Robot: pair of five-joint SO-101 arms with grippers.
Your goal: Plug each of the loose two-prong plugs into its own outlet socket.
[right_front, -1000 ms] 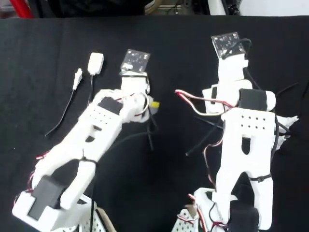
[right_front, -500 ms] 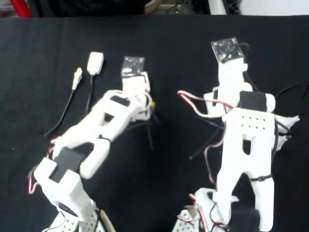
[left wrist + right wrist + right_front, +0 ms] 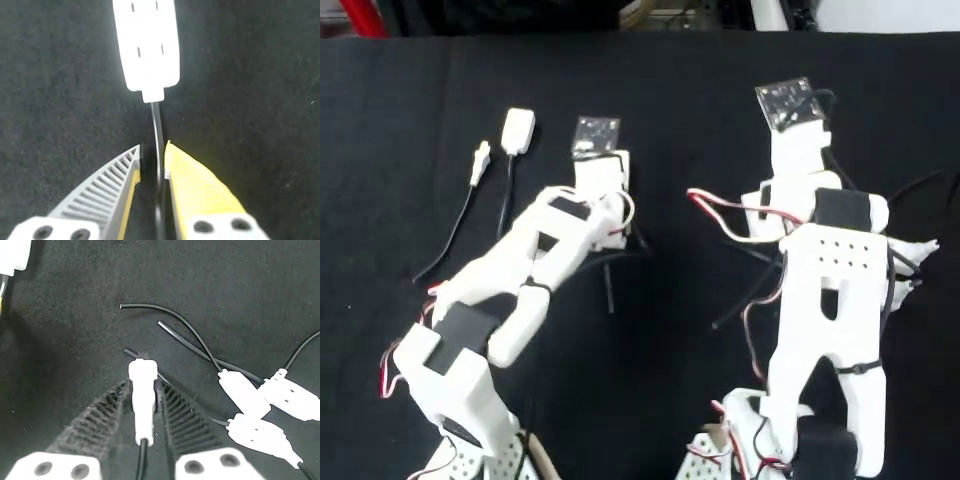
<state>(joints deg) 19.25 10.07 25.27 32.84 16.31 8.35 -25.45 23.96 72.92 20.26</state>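
Note:
My left gripper (image 3: 151,147) is closing on a thin black cable (image 3: 158,125). The cable runs to a white outlet socket (image 3: 146,45) lying slot-side up just ahead of the fingertips. My right gripper (image 3: 142,384) is shut on a white plug (image 3: 142,396), held lengthwise with its cable trailing back between the fingers. In the high view the left arm (image 3: 560,235) stands folded over the table's middle left and the right arm (image 3: 825,270) over the right. Another white socket (image 3: 518,130) and a small plug (image 3: 480,160) lie at the far left.
Three more white connectors (image 3: 245,390) (image 3: 291,398) (image 3: 260,433) lie bunched beside my right gripper, with loose black cable ends (image 3: 165,310) curling across the black cloth. One cable end (image 3: 609,290) lies between the arms. Red and white servo wires (image 3: 720,215) loop off the right arm.
The left arm folded back, its elbow moving away from the near left, and its wrist shifted slightly. The loose cable end beneath it slid left. The right arm stayed almost still.

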